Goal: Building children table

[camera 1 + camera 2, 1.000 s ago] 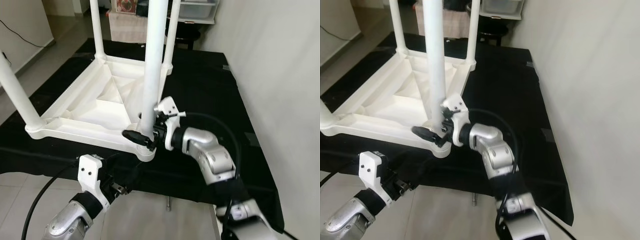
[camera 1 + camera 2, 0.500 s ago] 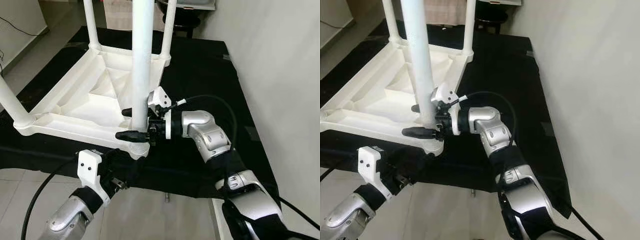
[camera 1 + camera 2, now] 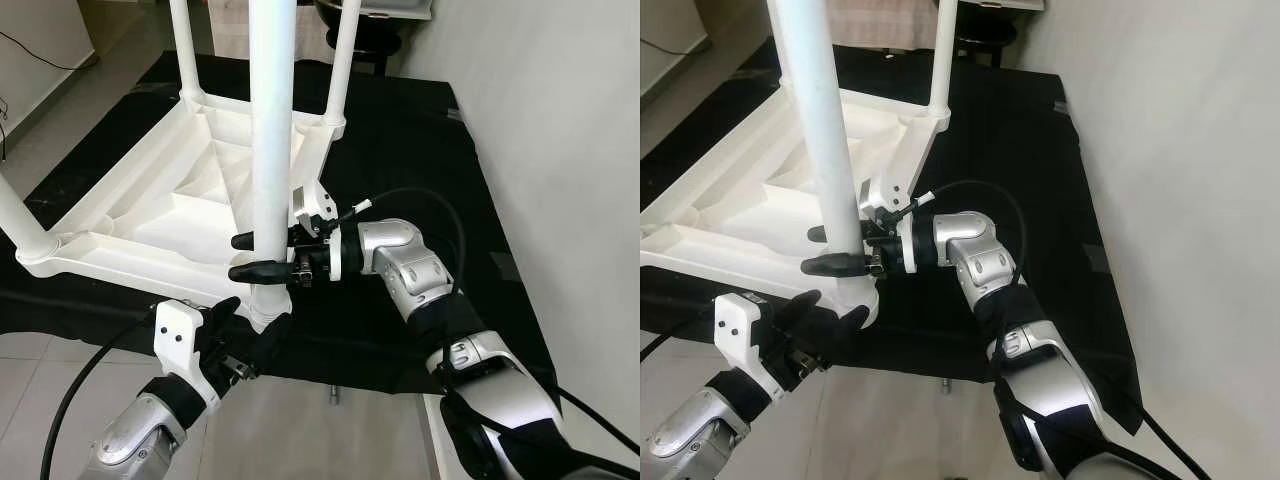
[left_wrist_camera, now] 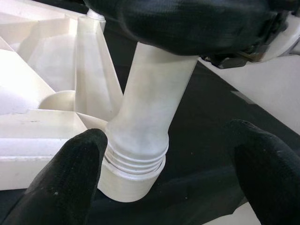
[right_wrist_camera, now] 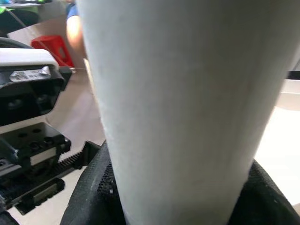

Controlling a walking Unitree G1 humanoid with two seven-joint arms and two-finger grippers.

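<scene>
The white table top [image 3: 150,215] lies upside down on the black mat [image 3: 420,140], its near corner at the mat's front edge. My left fingers [image 3: 250,330] are spread wide apart, one on each side of the round socket [image 4: 133,180] at that corner, not squeezing it. The white leg [image 3: 270,150] stands straight up in the socket. My right fingers [image 3: 258,256] are clenched around the leg, low down.

Even daylight, clear wrist close-ups
</scene>
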